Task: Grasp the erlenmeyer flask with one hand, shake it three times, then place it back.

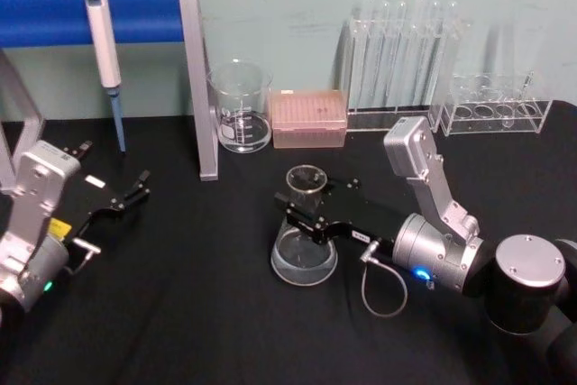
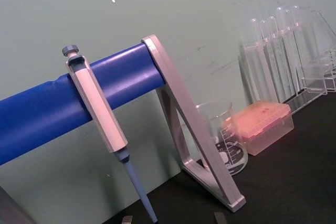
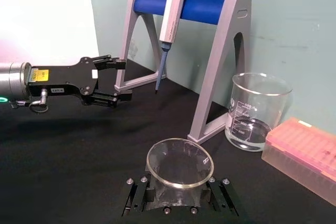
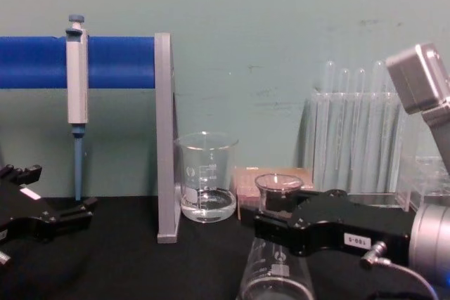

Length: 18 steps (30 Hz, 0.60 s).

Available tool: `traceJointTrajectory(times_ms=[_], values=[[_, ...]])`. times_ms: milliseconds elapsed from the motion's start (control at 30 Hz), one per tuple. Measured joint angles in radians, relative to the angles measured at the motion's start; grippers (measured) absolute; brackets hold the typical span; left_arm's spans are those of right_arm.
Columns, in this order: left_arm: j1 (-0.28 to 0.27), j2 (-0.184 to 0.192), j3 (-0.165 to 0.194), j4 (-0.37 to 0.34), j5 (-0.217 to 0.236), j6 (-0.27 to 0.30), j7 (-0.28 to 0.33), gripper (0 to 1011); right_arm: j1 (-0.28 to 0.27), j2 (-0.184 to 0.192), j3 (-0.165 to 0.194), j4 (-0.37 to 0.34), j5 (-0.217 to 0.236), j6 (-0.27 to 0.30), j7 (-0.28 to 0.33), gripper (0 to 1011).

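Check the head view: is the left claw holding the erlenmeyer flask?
No, the right claw grips the erlenmeyer flask at its neck; the left claw sits open, apart.

The right end effector point(image 1: 303, 216) clasps the erlenmeyer flask point(image 1: 305, 259) by its neck; left end effector point(image 1: 141, 184) sits apart

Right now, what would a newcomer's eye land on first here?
The right pincer is closed on the neck of the erlenmeyer flask at mid-table. Behind on the left, a pipette hangs on the blue stand. The left pincer sits open at the table's left side.
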<state>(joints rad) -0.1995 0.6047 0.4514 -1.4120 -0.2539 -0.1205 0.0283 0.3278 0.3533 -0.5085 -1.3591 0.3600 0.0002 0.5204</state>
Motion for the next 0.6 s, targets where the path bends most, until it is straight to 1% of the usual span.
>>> traceJointTrajectory(times_ms=[600], values=[[0.000,0.000,0.000,0.000,0.000,0.000,0.000,1001,0.004,-0.005,-0.005,0.019,-0.001,-0.016,0.014,456]])
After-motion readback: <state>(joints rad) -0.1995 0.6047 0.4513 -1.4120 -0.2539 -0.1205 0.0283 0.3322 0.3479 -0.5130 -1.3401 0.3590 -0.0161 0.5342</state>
